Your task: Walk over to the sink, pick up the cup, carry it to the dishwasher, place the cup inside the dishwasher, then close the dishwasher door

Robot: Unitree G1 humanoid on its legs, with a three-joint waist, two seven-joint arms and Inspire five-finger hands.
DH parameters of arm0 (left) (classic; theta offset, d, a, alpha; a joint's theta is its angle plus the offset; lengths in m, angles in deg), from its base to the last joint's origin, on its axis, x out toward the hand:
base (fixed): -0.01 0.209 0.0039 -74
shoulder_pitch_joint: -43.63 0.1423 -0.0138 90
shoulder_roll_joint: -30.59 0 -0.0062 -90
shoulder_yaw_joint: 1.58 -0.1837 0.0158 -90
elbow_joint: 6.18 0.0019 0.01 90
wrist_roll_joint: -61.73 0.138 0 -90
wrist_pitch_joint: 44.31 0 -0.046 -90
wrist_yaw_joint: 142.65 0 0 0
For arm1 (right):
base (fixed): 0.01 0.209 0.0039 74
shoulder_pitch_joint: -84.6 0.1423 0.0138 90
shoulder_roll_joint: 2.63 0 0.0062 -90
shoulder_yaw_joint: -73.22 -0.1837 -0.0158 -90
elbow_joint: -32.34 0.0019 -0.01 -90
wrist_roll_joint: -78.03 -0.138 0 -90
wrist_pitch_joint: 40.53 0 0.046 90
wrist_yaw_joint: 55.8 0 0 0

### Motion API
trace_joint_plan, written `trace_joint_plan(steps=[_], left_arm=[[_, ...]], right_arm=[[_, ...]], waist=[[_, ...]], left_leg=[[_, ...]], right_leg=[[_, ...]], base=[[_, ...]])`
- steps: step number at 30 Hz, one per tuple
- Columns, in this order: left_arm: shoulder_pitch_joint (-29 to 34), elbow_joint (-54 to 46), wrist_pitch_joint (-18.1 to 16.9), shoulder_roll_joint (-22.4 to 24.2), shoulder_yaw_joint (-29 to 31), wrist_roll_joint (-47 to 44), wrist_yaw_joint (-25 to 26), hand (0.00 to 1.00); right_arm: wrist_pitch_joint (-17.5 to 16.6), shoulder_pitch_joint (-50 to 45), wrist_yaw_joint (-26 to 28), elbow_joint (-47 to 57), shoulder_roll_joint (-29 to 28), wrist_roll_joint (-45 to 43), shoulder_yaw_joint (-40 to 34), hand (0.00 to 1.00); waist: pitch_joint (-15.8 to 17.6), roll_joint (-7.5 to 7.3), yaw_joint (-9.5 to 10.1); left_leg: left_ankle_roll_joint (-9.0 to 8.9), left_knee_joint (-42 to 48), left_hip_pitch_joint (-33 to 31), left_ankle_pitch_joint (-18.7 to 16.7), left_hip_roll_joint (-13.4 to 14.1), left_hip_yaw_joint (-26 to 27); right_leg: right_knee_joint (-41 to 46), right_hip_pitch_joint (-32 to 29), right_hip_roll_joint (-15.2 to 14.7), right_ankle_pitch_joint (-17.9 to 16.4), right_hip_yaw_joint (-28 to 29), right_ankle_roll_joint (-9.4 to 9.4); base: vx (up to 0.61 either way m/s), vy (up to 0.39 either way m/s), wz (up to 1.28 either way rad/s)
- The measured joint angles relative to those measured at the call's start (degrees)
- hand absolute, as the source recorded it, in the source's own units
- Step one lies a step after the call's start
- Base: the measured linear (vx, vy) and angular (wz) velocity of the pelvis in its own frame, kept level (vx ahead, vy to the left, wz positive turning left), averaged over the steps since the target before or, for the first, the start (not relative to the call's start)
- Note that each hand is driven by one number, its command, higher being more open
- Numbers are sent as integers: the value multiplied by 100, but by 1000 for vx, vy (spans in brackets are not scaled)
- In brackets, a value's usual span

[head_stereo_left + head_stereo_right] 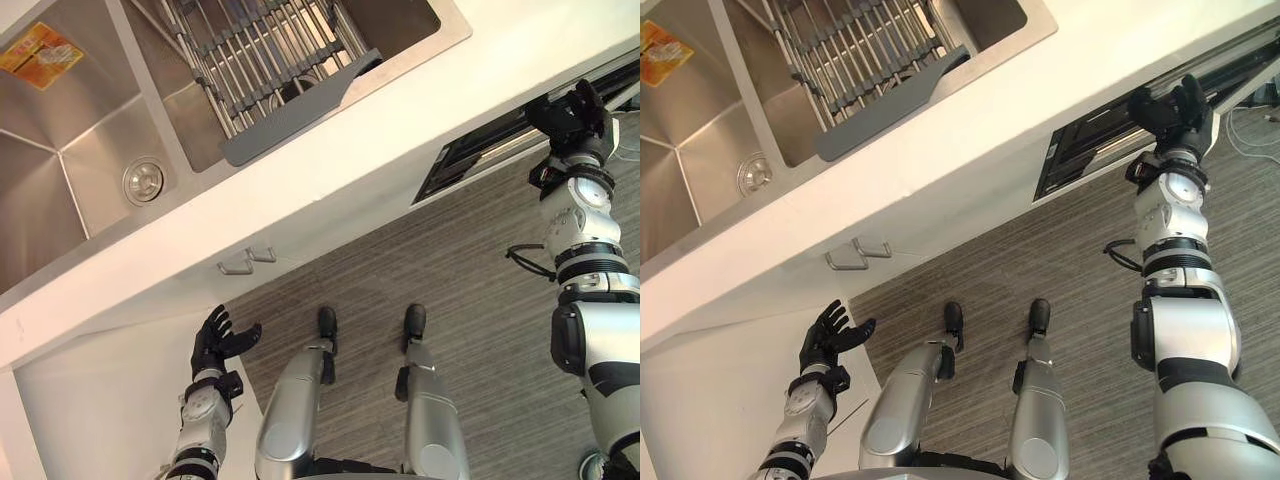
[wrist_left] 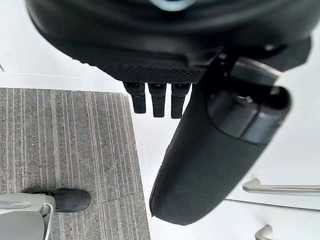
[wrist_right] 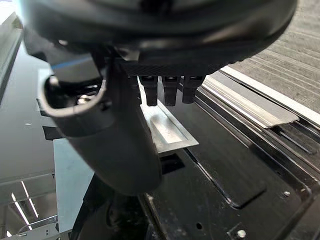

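We are on the last step, closing the dishwasher door (image 1: 470,158). Its dark inner face runs along the upper right of the frame under the white counter (image 1: 330,170), and our right hand (image 1: 572,112) sits at its free edge, fingers straight and close together, holding nothing. Our left hand (image 1: 222,340) hangs at the lower left, fingers spread and empty; the cup is hidden from us, so we judge it already inside, and the next move calls for a steady right-hand push until the door sits flush.
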Motion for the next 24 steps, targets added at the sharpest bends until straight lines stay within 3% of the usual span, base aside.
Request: trace_joint_plan(steps=[3,6,10,12,13,17,24], left_arm=[[3,1,2,0,0,0,1,90],[5,-4,5,-11,3,2,2,90],[126,6,39,-82,7,25,0,90],[286,14,133,-167,6,146,-13,90],[314,15,148,-175,6,152,-14,90],[529,25,258,-189,15,376,-110,90],[1028,72,328,-229,41,778,-433,90]], right_arm=[[29,-57,24,24,51,234,-13,90],[20,-764,165,675,52,539,-74,90],[-100,-2521,405,1926,-407,1279,-131,90],[-97,-3782,613,2234,-1065,1745,-128,90],[-86,-4031,648,2234,-1190,1812,-128,90],[11,-5526,829,2185,-1739,2339,-151,90],[10,-6610,1107,1653,-2111,2517,-588,90]], waist=[[10,-16,-30],[40,-100,-28],[-75,-360,-214],[-234,-654,-323],[-264,-704,-337],[-662,-911,-442],[-1516,-956,-503]], left_leg=[[-17,13,75,-11,16,-35],[-54,-30,311,-41,48,-81],[-106,-156,593,-67,46,-225],[-143,-295,857,-87,40,-235],[-152,-310,917,-99,38,-233],[-146,-519,1284,-126,-24,-216],[-169,-876,1895,-181,-47,-196]], right_leg=[[-119,148,21,39,-43,-17],[-193,426,56,33,-99,-27],[-194,734,69,-120,-240,-24],[-163,929,65,-241,-286,-8],[-158,977,63,-268,-289,-5],[-146,1248,2,-409,-300,53],[-146,1693,-42,-647,-319,105]], base=[[-26,-18,5],[10,-21,6],[48,-18,17],[99,-5,7],[97,7,2],[87,26,2],[55,13,0]])
